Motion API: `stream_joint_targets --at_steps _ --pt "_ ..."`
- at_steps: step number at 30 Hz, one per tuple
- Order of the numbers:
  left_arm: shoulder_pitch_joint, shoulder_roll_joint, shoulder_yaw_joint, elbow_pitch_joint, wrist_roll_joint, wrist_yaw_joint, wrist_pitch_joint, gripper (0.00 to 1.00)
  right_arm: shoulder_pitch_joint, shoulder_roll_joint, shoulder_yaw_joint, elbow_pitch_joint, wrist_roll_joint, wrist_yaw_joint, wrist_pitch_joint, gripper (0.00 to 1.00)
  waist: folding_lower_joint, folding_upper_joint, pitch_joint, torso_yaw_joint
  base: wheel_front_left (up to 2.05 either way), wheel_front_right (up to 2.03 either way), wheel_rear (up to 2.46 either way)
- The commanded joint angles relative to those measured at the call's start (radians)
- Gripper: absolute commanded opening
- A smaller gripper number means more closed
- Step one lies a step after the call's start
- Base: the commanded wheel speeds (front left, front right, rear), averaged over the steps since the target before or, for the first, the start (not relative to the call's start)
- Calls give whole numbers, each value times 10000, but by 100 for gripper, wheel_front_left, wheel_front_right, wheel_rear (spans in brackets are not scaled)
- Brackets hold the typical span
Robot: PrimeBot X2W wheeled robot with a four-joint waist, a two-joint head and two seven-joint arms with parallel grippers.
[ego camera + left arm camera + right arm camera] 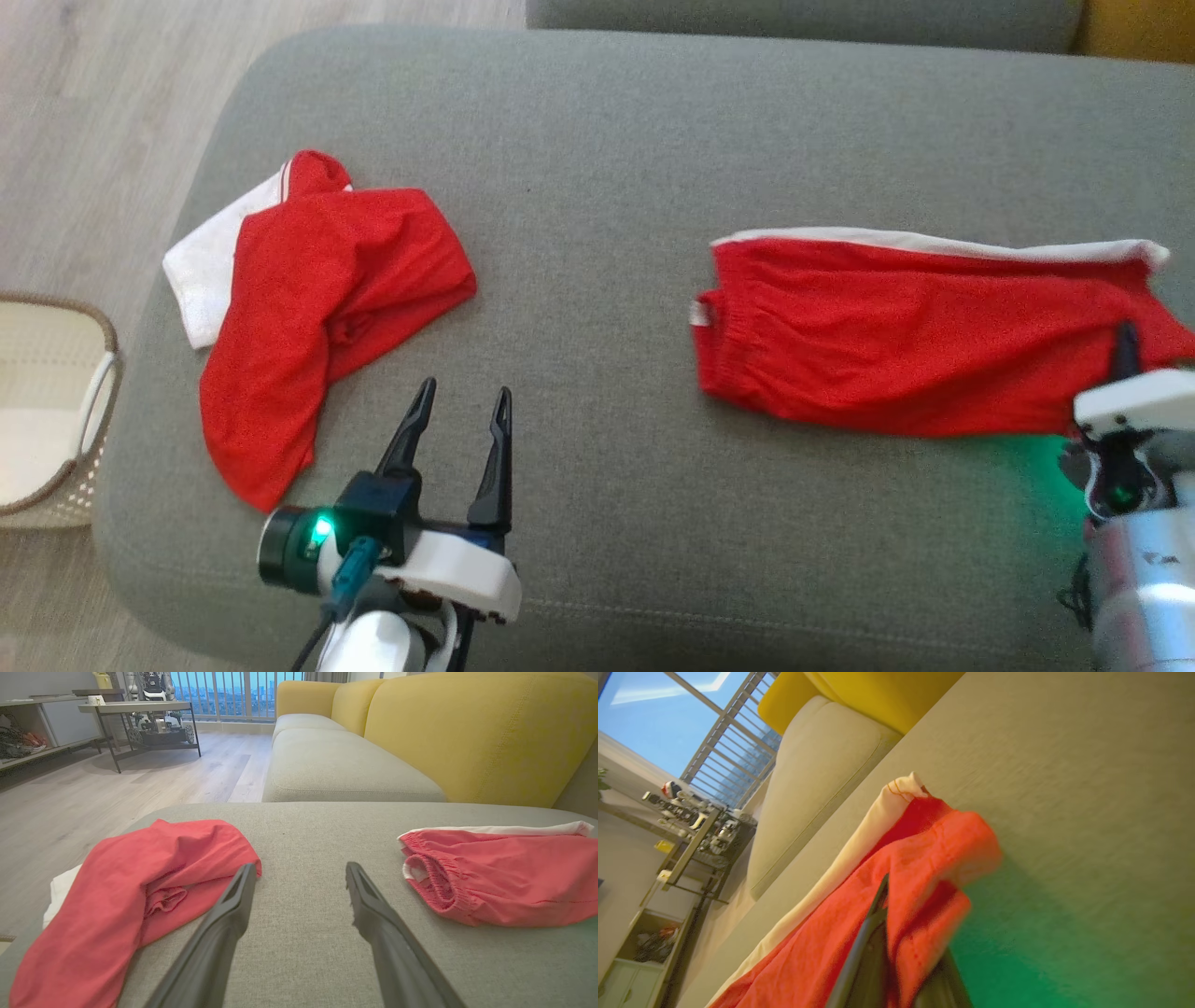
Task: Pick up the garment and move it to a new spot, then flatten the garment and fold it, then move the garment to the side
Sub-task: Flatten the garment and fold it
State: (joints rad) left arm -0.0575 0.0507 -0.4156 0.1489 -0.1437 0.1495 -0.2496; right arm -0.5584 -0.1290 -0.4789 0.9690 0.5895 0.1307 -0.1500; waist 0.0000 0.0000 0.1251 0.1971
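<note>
Nearest the robot, the left gripper hovers over the grey cushion with its fingers spread apart and nothing between them, just beside the lower edge of a crumpled red garment that lies in a loose heap with a white part showing under it. On the other side, the right gripper is closed on the near right corner of the red shorts; the right wrist view shows the cloth bunched up and draped over the two fingers. The shorts lie flat and long across the right part of the cushion, elastic waistband towards the middle, white trim along the far edge. They look thin, light and limp, so a corner pinch will probably let the rest sag and drag; a second hold near the waistband would likely keep them flat. Further left, a woven basket sits on the floor, and beyond the cushion stands a yellow sofa.
</note>
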Motion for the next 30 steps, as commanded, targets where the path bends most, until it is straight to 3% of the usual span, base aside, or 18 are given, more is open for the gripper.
stream_joint_targets --at_steps 1,6,14,22,30 --pt "-214 -5 323 -300 -22 3 -122 100 -3 -154 138 -217 -103 0 -128 0 0 0 -107 -53 0 0 0" --pt "-82 -5 322 -305 -66 28 -122 100 160 -306 -461 275 -1538 0 -647 0 0 0 -343 -126 0 0 0" --pt "14 -5 256 -263 -136 72 -122 100 64 442 -109 -430 -2411 0 -840 0 0 0 -676 -194 0 0 0" --pt "137 -5 339 -235 -161 66 -122 100 767 764 1812 -2159 -1501 0 -689 0 0 0 -949 -59 0 0 0" --pt "192 -5 396 -206 -163 17 -122 100 1839 784 4661 -3727 -43 0 -333 0 0 0 -1011 225 0 0 0"
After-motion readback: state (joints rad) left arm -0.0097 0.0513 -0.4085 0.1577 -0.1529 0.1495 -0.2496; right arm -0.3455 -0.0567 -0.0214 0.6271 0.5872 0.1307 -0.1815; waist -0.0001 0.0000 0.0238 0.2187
